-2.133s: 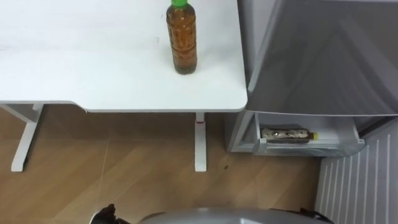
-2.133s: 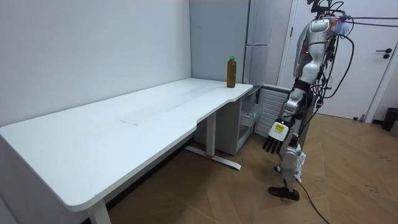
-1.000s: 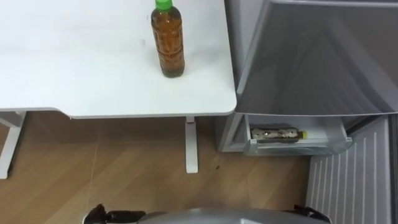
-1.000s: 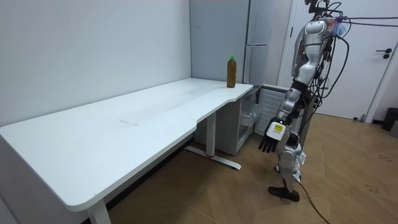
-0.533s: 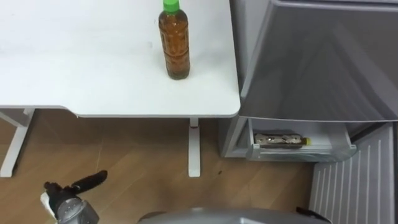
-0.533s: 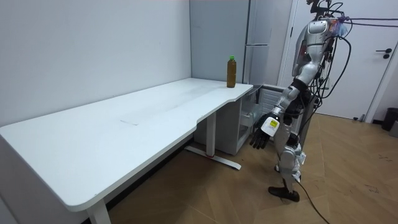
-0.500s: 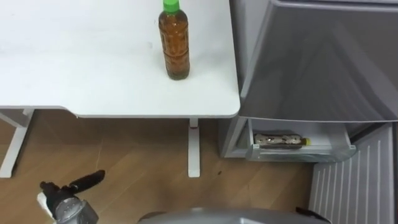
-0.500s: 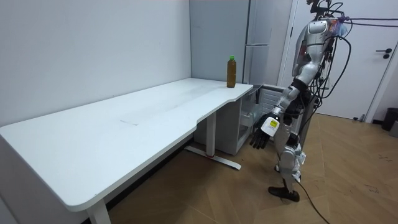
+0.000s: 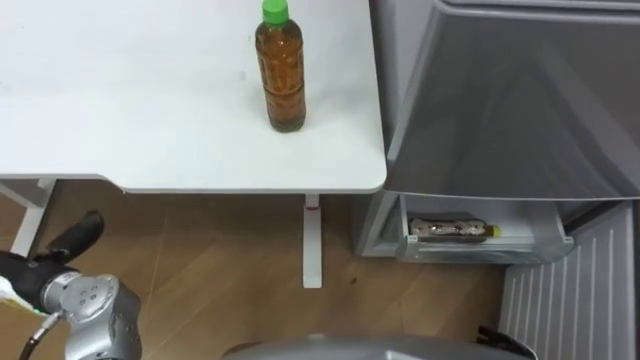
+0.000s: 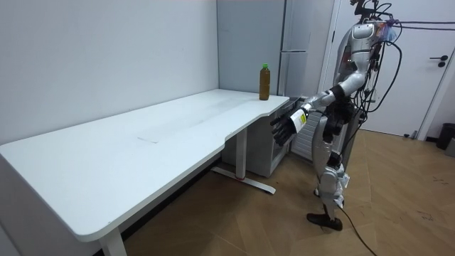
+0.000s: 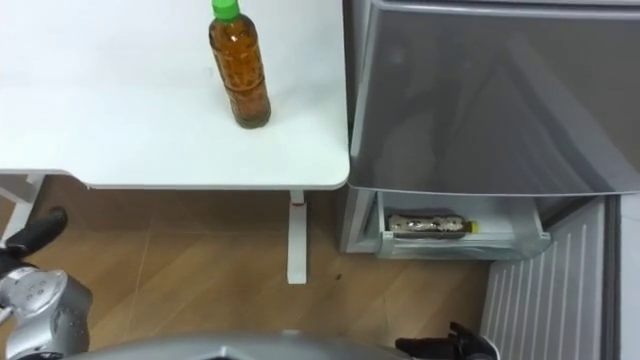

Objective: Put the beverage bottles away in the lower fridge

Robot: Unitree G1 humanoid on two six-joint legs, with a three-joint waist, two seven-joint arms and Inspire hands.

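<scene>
A tea bottle (image 9: pixel 282 75) with a green cap stands upright near the right end of the white table (image 9: pixel 150 130). A second bottle (image 9: pixel 455 231) lies in the open lower fridge drawer (image 9: pixel 480 245). My left hand (image 9: pixel 62 250) is raised in front of me with straight fingers, below the table's front edge and well left of the standing bottle. In the room view the left hand (image 10: pixel 283 128) is held out towards the table's end and holds nothing. My right hand (image 11: pixel 445 347) peeks in at the bottom edge, low by my side. I stand facing the table end and the fridge.
The grey fridge (image 9: pixel 510 100) stands against the table's right end, with a ribbed white panel (image 9: pixel 570 295) beside the open drawer. A white table leg (image 9: pixel 312 240) stands on the wooden floor (image 9: pixel 220 270) to the left of the drawer.
My left arm has swung up and forward from beside my leg to about table height. The bottles and the drawer have not moved.
</scene>
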